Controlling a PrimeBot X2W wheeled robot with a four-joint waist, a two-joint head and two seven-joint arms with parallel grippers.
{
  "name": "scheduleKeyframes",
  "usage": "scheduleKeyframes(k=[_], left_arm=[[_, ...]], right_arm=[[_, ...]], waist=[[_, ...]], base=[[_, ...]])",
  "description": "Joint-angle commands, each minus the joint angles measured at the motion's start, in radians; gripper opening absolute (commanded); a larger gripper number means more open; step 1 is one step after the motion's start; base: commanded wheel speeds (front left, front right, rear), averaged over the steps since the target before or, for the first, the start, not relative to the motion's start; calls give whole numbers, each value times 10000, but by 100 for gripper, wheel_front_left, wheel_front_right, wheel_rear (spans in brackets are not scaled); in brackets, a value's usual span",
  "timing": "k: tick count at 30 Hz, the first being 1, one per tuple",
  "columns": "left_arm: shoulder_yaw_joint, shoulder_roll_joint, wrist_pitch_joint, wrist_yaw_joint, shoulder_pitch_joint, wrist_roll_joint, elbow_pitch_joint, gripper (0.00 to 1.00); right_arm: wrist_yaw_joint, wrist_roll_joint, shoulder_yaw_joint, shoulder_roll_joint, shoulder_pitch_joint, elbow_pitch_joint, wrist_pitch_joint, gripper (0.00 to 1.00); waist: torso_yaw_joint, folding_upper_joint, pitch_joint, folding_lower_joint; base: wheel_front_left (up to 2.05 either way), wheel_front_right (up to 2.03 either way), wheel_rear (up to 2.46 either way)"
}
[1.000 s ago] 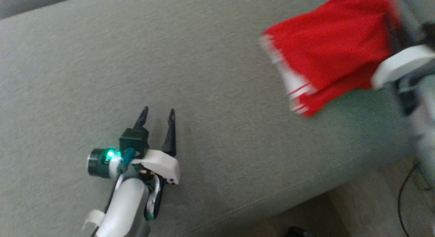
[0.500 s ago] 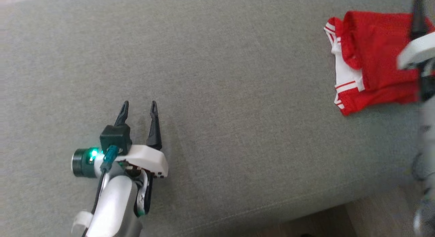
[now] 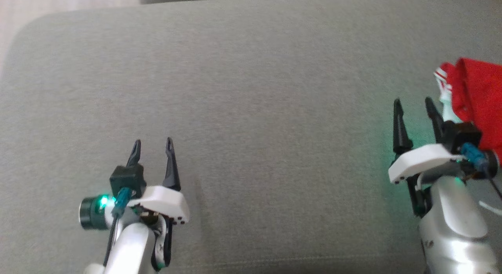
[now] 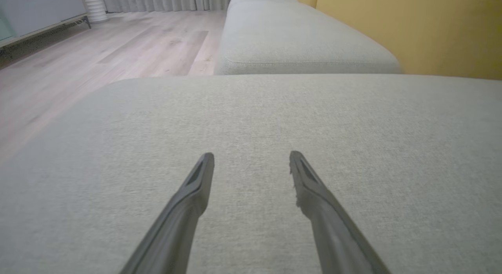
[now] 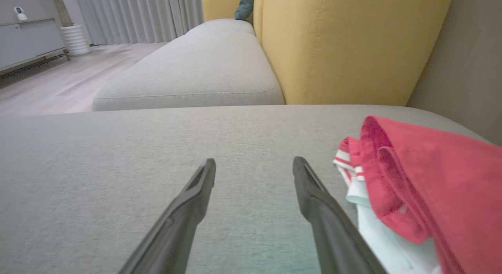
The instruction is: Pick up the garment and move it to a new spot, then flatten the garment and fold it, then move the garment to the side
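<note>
head view: my right tool (image 3: pixel 413 103) stands wide and empty just beside the red garment (image 3: pixel 476 97), which lies loosely folded at the right edge of the sofa cushion (image 3: pixel 251 89), set aside, i judge; my left tool (image 3: pixel 153 142) hovers wide, well apart.

The supporting surface was a grey fabric seat cushion (image 3: pixel 251 89), flat and evenly woven, with a rounded corner at the far left of the head view. One item lay directly on it: a red garment (image 3: pixel 476 101) with white, red-striped trim. It rested at the cushion's right side and was cut off by the edge of the head view. The red layer was folded over the white part and showed a rolled edge. A second grey cushion (image 5: pixel 188 73) adjoined the far side.
</note>
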Motion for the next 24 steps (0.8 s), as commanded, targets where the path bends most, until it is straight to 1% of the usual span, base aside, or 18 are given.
scheduleKeyframes(k=[1,4,7,14,16,17,22,24], left_arm=[[375,60,-122,-54,-87,-88,-342,100],[533,60,-122,-219,110,-138,-341,100],[641,60,-122,-319,344,-111,-363,100],[893,60,-122,-505,884,-142,-502,100],[957,60,-122,-625,997,-232,-569,100],[645,15,0,-655,1332,-212,-251,0],[608,-8,37,-711,1788,-258,428,0],[663,-6,96,-757,1768,-484,406,0]], right_arm=[[63,103,253,99,-109,-425,-108,100],[63,156,481,155,255,-494,-108,100],[63,549,782,167,529,-536,-108,100],[63,1042,1356,171,928,-595,-108,100],[63,1111,1436,172,984,-649,-108,100],[0,1094,1188,125,1226,-323,0,0],[-4,1128,1202,184,1793,281,51,0],[-3,1349,1135,184,1774,252,146,0]], waist=[[506,0,-419,0],[689,0,-630,0],[783,0,-898,0],[719,0,-1471,0],[698,0,-1574,0],[714,0,-1551,0],[714,0,-1596,0],[709,0,-1599,0]], base=[[0,0,0],[0,0,0],[0,0,0],[0,0,0],[0,0,0],[0,0,0],[0,0,0],[0,0,0]])
